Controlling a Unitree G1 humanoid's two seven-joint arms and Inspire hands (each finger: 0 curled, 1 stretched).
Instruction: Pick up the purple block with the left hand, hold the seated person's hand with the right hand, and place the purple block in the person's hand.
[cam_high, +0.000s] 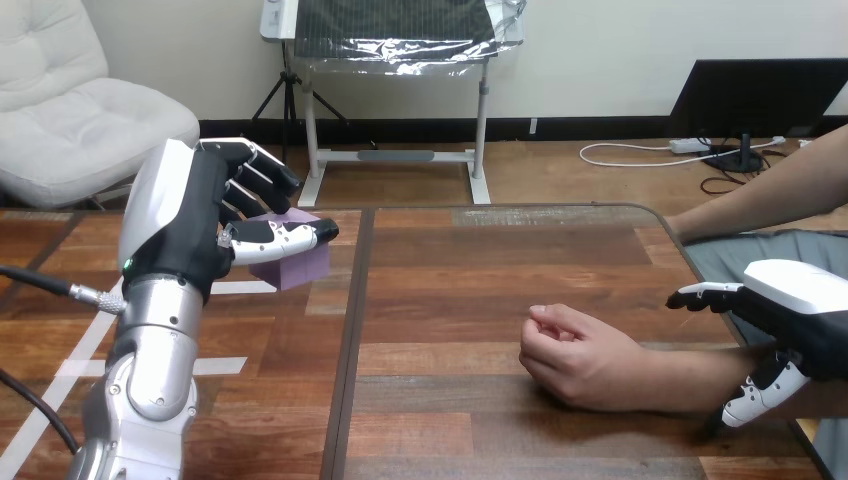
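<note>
My left hand (190, 220) is up over the tabletop's (450, 300) left part, fingers (265, 175) clasped round the purple block (300, 262), which is clear of the wood; the person's hand (575, 355) rests loosely curled right of centre; my right hand (800, 310) sits over their forearm, fingers spread, not closed on it.

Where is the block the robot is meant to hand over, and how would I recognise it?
Look at the left side of the wooden table, where a silver arm rises. At its top, the black-and-white left hand grips the purple block between fingers and thumb. It is the only pale purple, box-shaped thing in sight.
</note>
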